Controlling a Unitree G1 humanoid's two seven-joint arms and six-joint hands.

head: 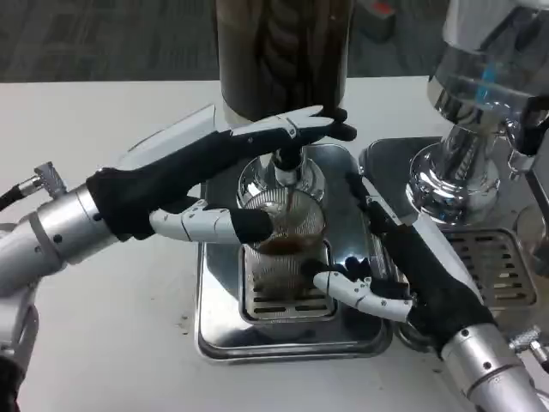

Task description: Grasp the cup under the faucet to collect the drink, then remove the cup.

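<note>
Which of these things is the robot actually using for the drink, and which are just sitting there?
In use:
clear glass cup with dark drink in it
black faucet of the dark drink dispenser
steel drip tray
left hand, at the faucet
right hand, beside the cup

Just there:
second, clear dispenser on a chrome base
its slotted grate
white table

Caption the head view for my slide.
Left robot hand at the faucet, right robot hand beside the filling cup.

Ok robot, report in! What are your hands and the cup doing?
Left hand at the faucet. Right hand beside the cup, fingers spread open. Drink pouring in. Nothing blocking.
</note>
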